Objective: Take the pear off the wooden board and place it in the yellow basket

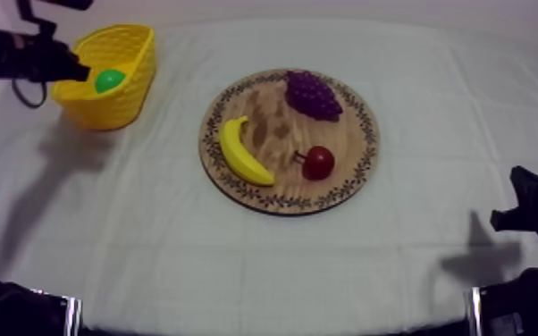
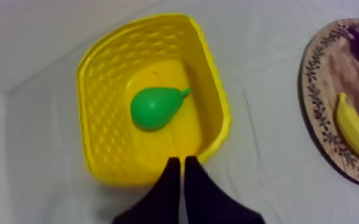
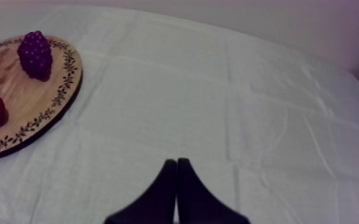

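In the yellow basket (image 2: pixel 98 77): pear (image 2: pixel 153 107), lying free.
Left hand (image 2: pixel 180 162): clenched, empty, at the basket's rim.
Right hand (image 3: pixel 176 162): clenched, empty, far from basket.

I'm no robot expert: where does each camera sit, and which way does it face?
Top view: overhead, slanting down on the wooden board and yellow basket; left gripper at the basket's rim.
Left wrist view: on the left arm, looking down at the pear in the basket; own fingers shut.
Right wrist view: on the right arm, looking across the cloth to the grapes; right gripper shut.
All three share the board.
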You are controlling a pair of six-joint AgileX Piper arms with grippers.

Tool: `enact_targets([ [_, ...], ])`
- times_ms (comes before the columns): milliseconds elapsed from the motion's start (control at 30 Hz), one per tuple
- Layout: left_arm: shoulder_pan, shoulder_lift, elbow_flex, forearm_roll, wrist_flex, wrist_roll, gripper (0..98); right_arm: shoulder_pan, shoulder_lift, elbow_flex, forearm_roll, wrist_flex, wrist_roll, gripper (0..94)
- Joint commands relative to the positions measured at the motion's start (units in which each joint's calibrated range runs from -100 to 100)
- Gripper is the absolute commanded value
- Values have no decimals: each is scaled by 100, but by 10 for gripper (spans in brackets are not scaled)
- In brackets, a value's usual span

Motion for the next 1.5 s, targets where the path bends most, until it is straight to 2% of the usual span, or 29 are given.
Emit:
enact_targets([
  [0,4,-1927,1250,-12,-41,146,0,-1,-2,4,0,-1,2,3],
  [233,-60,-4639,3260,-9,-129,434,0,-1,-2,4,0,-1,2,3],
  [367,-279,-6054,4142,224,-98,327,0,-1,-2,4,0,-1,2,3],
  [500,-438,-7204,4822,364,-3,346,0,-1,-2,4,0,-1,2,3],
  [633,-568,-7708,5266,562,140,228,0,-1,-2,4,0,-1,2,3],
  [900,-568,-7878,5403,815,359,-115,1,-1,-2,4,0,-1,-1,3],
  [967,-566,-7883,5413,848,372,60,1,-1,-2,4,0,-1,0,3],
  [1100,-563,-7887,5424,877,382,741,1,-1,-2,4,0,-1,1,3],
  [1200,-562,-7888,5427,884,384,1087,1,-1,-2,4,0,-1,1,3],
  [1467,-562,-7888,5428,891,385,1159,1,-1,-2,4,0,-1,2,3],
])
